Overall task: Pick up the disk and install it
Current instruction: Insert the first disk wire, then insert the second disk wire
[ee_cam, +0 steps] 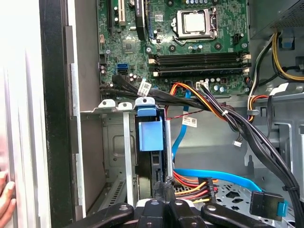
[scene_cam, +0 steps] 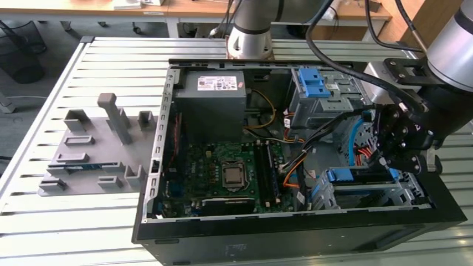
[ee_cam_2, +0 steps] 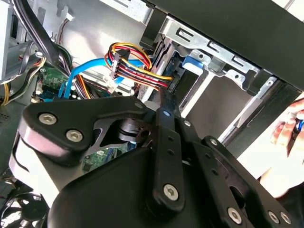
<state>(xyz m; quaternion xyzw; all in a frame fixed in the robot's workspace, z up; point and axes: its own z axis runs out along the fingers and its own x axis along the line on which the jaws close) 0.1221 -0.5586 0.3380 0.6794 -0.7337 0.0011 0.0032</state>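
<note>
The disk [ee_cam: 151, 142], a stiff, fairly dense and shock-sensitive slab, stands on edge in the metal drive cage [ee_cam: 114, 142], its blue carrier frame [scene_cam: 355, 175] likely the safest hold rather than its faces, while the gripper [scene_cam: 402, 160] hangs just above, its grasp impossible to tell.
</note>
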